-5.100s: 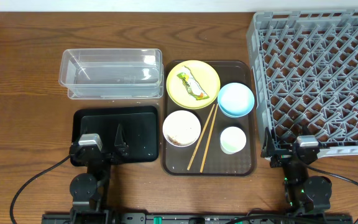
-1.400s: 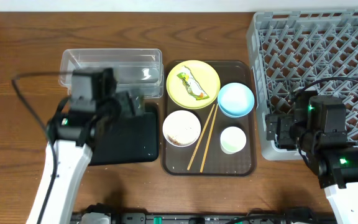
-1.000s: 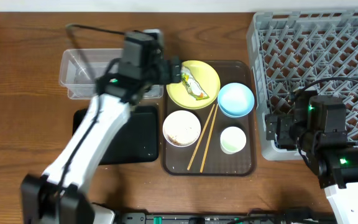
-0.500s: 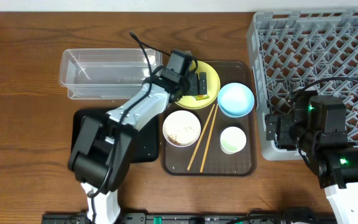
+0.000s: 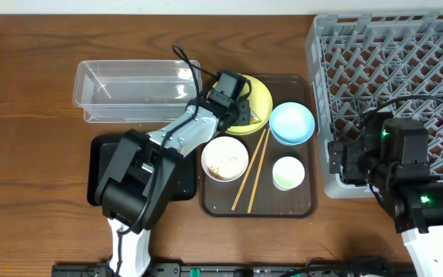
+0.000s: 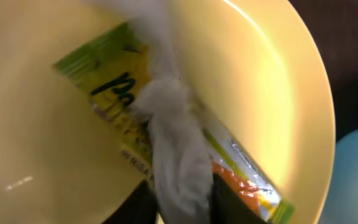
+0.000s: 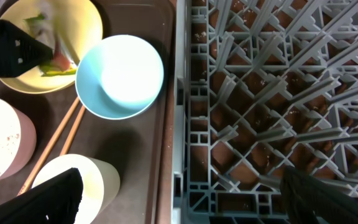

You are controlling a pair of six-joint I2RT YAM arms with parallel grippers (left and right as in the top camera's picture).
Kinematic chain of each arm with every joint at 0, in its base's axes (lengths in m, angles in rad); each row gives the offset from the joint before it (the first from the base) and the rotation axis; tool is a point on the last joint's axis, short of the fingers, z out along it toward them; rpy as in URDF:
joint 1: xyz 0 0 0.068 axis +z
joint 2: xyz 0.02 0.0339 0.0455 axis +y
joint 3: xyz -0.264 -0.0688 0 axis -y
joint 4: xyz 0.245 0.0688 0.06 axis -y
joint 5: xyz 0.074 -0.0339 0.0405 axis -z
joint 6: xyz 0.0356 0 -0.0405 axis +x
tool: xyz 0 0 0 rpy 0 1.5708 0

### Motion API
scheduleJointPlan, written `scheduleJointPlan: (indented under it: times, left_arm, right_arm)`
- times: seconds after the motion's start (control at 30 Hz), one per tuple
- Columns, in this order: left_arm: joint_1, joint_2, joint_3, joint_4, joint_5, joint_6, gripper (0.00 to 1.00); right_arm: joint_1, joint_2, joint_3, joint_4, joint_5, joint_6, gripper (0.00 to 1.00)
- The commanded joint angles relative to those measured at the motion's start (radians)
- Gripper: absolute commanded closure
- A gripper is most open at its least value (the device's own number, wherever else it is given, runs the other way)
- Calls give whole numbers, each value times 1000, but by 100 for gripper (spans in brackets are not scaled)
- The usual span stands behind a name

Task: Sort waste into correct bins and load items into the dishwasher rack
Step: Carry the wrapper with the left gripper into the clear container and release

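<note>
The green-and-white wrapper (image 6: 135,106) lies on the round yellow plate (image 5: 261,96). My left gripper (image 5: 241,114) is down on that plate, shut on the wrapper's white crumpled part, which sits between the dark fingers (image 6: 229,202). The light blue bowl (image 5: 291,122), the white bowl (image 5: 224,158) with rice-like scraps inside, the pale cup (image 5: 288,172) and the chopsticks (image 5: 251,181) rest on the brown tray (image 5: 302,201). My right gripper (image 5: 343,163) hangs open over the grey rack's (image 5: 391,85) front left corner, holding nothing.
The clear tub (image 5: 133,91) stands at the back left. The black tub (image 5: 97,165) is in front of it, partly under my left arm. In the right wrist view the rack wall (image 7: 178,124) runs right beside the tray edge.
My left arm swung right from over the black tub to the yellow plate, came down on the wrapper, and its jaws closed on it. The right arm has turned.
</note>
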Motion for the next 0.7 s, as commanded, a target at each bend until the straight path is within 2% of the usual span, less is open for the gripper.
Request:
scheduleJointPlan:
  times: [0.0, 0.1, 0.37, 0.53, 0.67]
  left_arm:
    - [-2, 1, 3, -10, -8, 3, 85]
    - [-1, -9, 3, -10, -12, 14, 94]
    - [48, -197, 3, -43, -24, 14, 94]
    - [139, -352, 3, -109, -92, 9, 94]
    - [235, -403, 3, -161, -106, -26, 94]
  right_arm:
    - [7, -2, 23, -2, -8, 7, 1]
    - [7, -2, 23, -2, -8, 7, 1]
    - [7, -2, 23, -12, -7, 6, 1]
    - [7, -2, 23, -10, -7, 6, 1]
    - [7, -2, 23, -8, -7, 6, 1]
